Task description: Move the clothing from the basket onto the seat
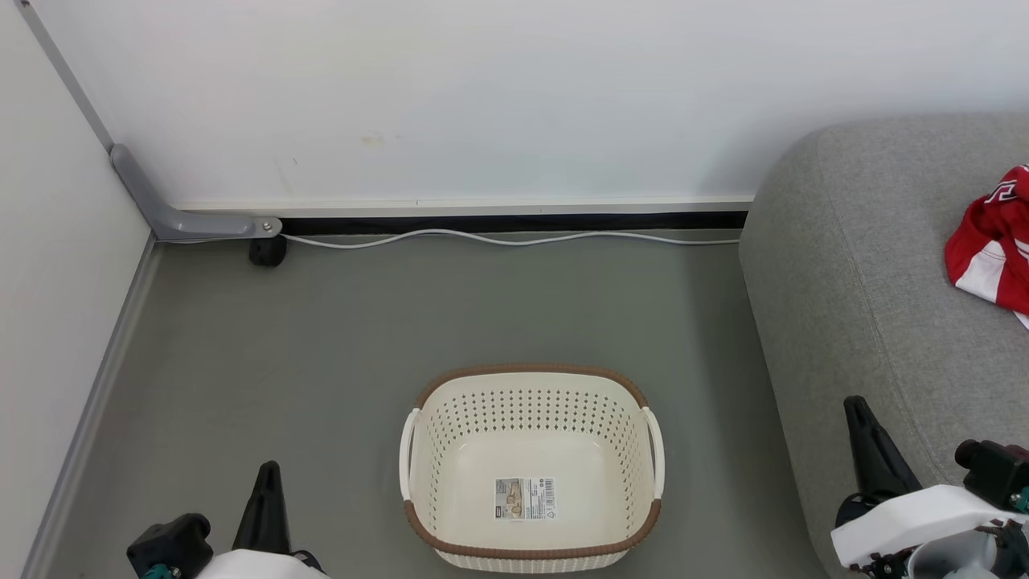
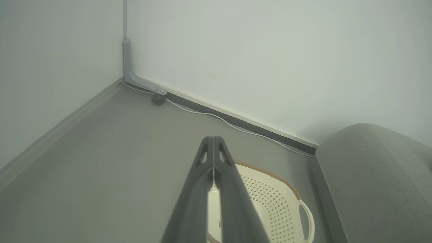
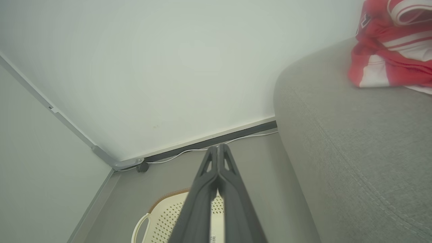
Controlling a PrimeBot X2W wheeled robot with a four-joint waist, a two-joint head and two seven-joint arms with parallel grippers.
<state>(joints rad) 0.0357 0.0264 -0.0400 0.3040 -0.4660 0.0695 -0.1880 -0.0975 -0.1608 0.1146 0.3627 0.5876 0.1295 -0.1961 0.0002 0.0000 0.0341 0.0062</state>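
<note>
Red and white clothing (image 1: 993, 241) lies bunched on the sofa (image 1: 852, 273), at its far right edge in the head view, well apart from the right gripper (image 1: 854, 402). That gripper hangs over the sofa's front corner, fingers pressed together tip to tip, holding nothing. Bare grey sofa fabric lies between it and the clothing. Left gripper (image 1: 271, 468) is at lower left over the floor (image 1: 321, 322), left of the basket (image 1: 530, 375), fingers closed the same way, nothing in them. Basket stands on the floor between the two grippers, near the sofa but apart from it. Its bare bottom shows a barcode sticker (image 1: 525, 498). Behind the basket, well apart, a white cable (image 1: 498, 238) runs along the foot of the wall (image 1: 482, 96). Grey bracket (image 1: 161, 205) in the corner, small black block (image 1: 267, 251) just beside it
</note>
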